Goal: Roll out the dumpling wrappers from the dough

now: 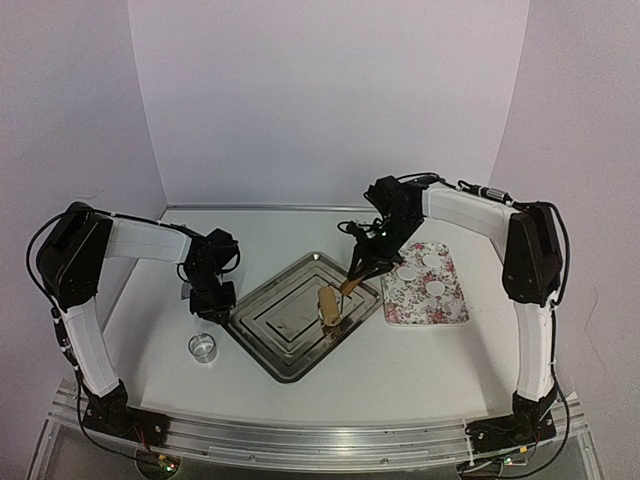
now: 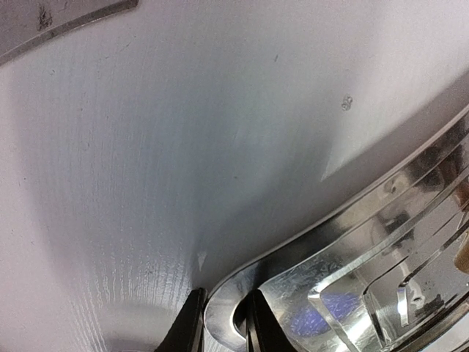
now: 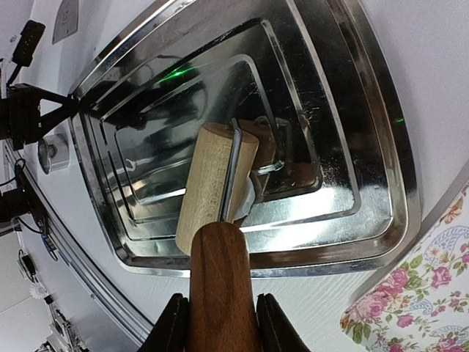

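A roller with a pale wooden drum (image 1: 329,305) and a dark wooden handle (image 3: 220,271) rests inside the metal tray (image 1: 262,350). My right gripper (image 1: 365,262) is shut on the handle, and its fingers show on either side in the right wrist view (image 3: 222,326). A small patch of white dough (image 3: 254,199) peeks out beside the drum. My left gripper (image 1: 215,300) is shut on the tray's left corner rim (image 2: 220,315). Three dumpling wrappers (image 1: 436,288) lie on the floral plate (image 1: 440,312) to the right of the tray.
A clear ring cutter (image 1: 203,347) stands on the table in front of the left gripper. The floral plate's corner (image 3: 425,308) lies close to the tray's right side. White walls enclose the table at the back and both sides.
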`<action>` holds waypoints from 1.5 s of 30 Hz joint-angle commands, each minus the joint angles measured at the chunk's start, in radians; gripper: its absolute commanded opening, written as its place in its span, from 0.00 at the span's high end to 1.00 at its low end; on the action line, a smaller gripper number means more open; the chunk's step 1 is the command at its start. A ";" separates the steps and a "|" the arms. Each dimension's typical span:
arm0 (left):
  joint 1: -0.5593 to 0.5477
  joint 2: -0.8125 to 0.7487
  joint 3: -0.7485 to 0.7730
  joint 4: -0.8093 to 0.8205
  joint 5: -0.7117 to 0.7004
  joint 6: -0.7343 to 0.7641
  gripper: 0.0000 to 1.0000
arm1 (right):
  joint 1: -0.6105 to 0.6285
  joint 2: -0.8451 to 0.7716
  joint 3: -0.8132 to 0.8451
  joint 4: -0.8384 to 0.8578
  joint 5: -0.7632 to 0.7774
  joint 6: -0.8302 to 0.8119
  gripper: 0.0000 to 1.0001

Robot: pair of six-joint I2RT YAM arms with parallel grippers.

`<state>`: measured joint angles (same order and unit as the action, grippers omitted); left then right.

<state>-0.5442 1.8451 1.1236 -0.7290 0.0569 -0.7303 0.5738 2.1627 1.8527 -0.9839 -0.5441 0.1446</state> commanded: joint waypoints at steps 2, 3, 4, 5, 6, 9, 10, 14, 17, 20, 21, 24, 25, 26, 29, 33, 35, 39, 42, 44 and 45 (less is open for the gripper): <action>0.004 0.024 -0.040 -0.006 -0.047 0.013 1.00 | -0.011 0.185 -0.225 -0.235 0.576 -0.010 1.00; 0.004 0.025 -0.039 -0.005 -0.047 0.015 1.00 | -0.011 0.188 -0.228 -0.232 0.576 -0.008 1.00; 0.004 0.025 -0.039 -0.004 -0.047 0.016 1.00 | -0.011 0.192 -0.228 -0.230 0.576 -0.006 1.00; 0.004 0.025 -0.039 -0.004 -0.047 0.017 1.00 | -0.009 0.199 -0.229 -0.228 0.577 -0.003 1.00; 0.004 0.025 -0.039 -0.002 -0.047 0.018 1.00 | -0.007 0.204 -0.230 -0.225 0.578 -0.002 1.00; 0.004 0.025 -0.037 -0.001 -0.043 0.020 1.00 | 0.000 0.217 -0.238 -0.217 0.577 -0.001 1.00; 0.004 0.024 -0.036 0.000 -0.043 0.020 1.00 | 0.001 0.221 -0.241 -0.214 0.576 0.000 1.00; 0.004 0.018 -0.038 0.002 -0.043 0.018 1.00 | 0.012 0.239 -0.242 -0.211 0.570 0.006 1.00; 0.004 0.014 -0.038 0.004 -0.041 0.017 1.00 | 0.019 0.251 -0.239 -0.209 0.568 0.010 1.00; 0.004 0.014 -0.036 0.007 -0.040 0.015 1.00 | 0.028 0.260 -0.238 -0.209 0.566 0.010 1.00; 0.004 0.014 -0.035 0.008 -0.039 0.015 1.00 | 0.030 0.263 -0.238 -0.208 0.566 0.011 1.00; 0.004 0.014 -0.036 0.011 -0.037 0.012 1.00 | 0.033 0.272 -0.241 -0.207 0.566 0.012 1.00; 0.004 0.015 -0.035 0.011 -0.037 0.012 1.00 | 0.033 0.274 -0.242 -0.206 0.564 0.012 1.00; 0.004 0.015 -0.035 0.012 -0.037 0.013 1.00 | 0.034 0.276 -0.240 -0.205 0.562 0.012 1.00; 0.004 0.016 -0.033 0.014 -0.035 0.013 1.00 | 0.040 0.283 -0.236 -0.204 0.555 0.015 1.00; 0.004 0.016 -0.033 0.014 -0.034 0.014 1.00 | 0.051 0.297 -0.231 -0.204 0.553 0.019 1.00; 0.004 0.014 -0.033 0.014 -0.035 0.014 1.00 | 0.054 0.303 -0.230 -0.204 0.552 0.021 1.00; 0.004 0.008 -0.039 0.014 -0.033 0.014 1.00 | 0.057 0.310 -0.230 -0.204 0.552 0.024 1.00; 0.004 0.006 -0.039 0.014 -0.033 0.013 1.00 | 0.062 0.317 -0.229 -0.205 0.552 0.026 1.00; 0.004 0.005 -0.038 0.015 -0.032 0.012 1.00 | 0.066 0.323 -0.228 -0.204 0.552 0.028 1.00; 0.004 0.004 -0.039 0.016 -0.031 0.013 1.00 | 0.067 0.325 -0.228 -0.205 0.552 0.028 1.00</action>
<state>-0.5432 1.8394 1.1169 -0.7202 0.0592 -0.7300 0.5843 2.1645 1.7882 -0.8995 -0.5784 0.1864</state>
